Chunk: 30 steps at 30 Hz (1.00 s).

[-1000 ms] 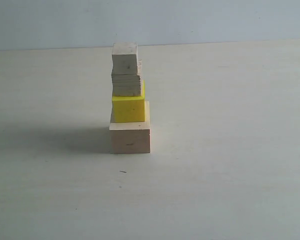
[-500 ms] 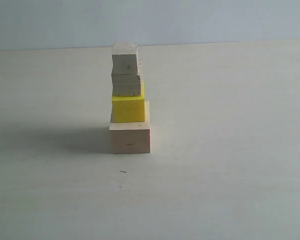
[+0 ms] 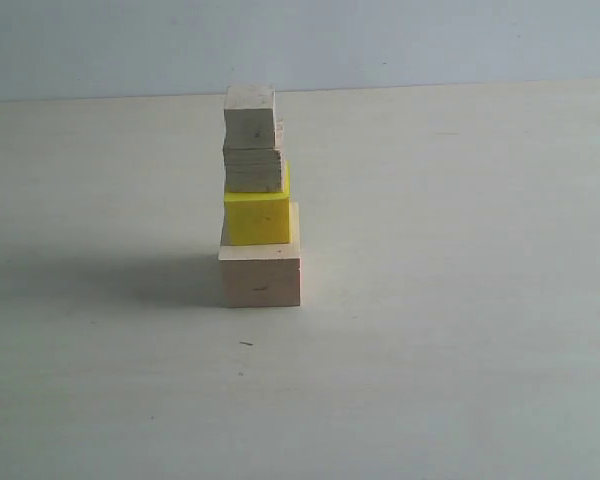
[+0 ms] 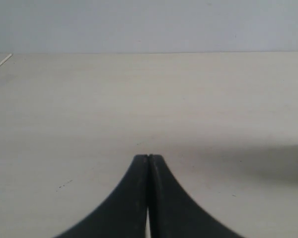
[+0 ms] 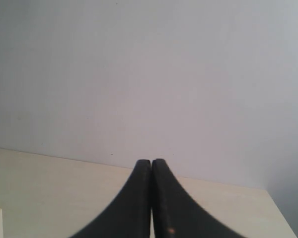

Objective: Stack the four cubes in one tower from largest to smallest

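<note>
Seen from the exterior camera, the tower is standing free on the pale table, a little left of the middle. The large pale wooden cube is sitting at the bottom and the yellow cube is resting on it. The grain-lined wooden cube is lying on the yellow one, and the small pale wooden cube is sitting on top. The tower's shadow is stretching off to the left.

In the left wrist view, the left gripper is pointing out across the tabletop, its dark jaws pressing together and empty.

In the right wrist view, the right gripper is pointing toward the grey wall, its jaws likewise together and empty. A sliver of the yellow cube is peeking in at the picture's edge, well apart from the tips.
</note>
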{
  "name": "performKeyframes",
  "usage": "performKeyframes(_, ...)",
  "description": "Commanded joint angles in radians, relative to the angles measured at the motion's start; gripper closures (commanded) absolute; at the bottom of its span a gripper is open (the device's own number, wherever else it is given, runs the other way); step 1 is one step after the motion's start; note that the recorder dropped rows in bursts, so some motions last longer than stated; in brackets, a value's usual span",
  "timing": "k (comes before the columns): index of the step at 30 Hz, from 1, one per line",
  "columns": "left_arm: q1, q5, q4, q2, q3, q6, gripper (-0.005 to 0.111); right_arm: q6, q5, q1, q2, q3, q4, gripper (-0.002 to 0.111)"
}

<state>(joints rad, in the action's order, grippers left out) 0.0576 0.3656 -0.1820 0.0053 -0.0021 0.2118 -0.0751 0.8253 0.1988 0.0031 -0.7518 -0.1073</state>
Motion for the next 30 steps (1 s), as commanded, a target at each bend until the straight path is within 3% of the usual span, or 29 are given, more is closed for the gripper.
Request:
performKeyframes(1,0.002,-0.004,-0.006,-0.005,0.002,0.001,0.107,-0.003,-0.002,-0.002,-0.003,-0.008,0.002,0.108)
performKeyframes(7,0.002,-0.004,-0.006,-0.005,0.002,0.001,0.107,0.047,-0.037,-0.095,-0.003,-0.003,0.004,0.108)
performKeyframes(12,0.002,-0.004,-0.006,-0.005,0.002,0.001,0.107,0.059,-0.236,-0.154,-0.003,0.083,0.085,0.108)
performKeyframes(22,0.002,-0.004,-0.006,-0.005,0.002,0.001,0.107,0.097,-0.555,-0.207,-0.003,0.5,0.138,0.108)
performKeyframes(30,0.002,-0.004,-0.006,-0.005,0.002,0.001,0.107,0.161,-0.59,-0.207,-0.003,0.689,0.143,0.108)
